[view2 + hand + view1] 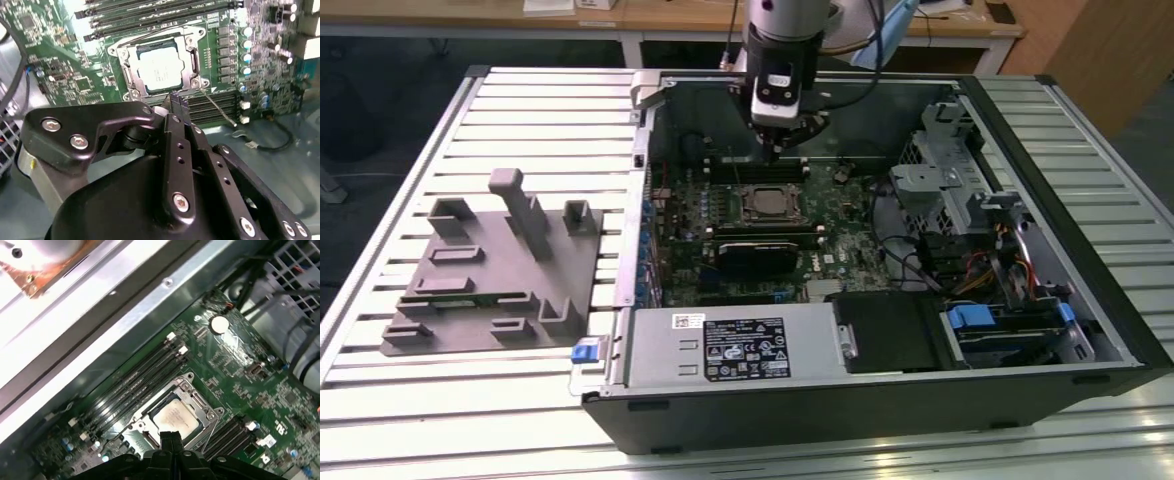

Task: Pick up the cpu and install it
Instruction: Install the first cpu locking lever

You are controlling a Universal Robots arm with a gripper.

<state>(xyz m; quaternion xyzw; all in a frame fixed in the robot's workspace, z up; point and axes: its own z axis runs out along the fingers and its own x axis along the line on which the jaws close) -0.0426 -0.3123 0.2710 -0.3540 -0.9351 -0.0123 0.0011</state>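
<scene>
Silvery metal cpu [159, 70], matt black metal hand [176, 102]

Open computer case [1067, 330] on slatted table [400, 400], grey fixture [494, 270], green motherboard [60, 75]

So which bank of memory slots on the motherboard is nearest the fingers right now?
The memory slot bank on the case-wall side of the cpu socket; the shut fingers hang over about its middle. The other bank lies beyond the socket.
</scene>
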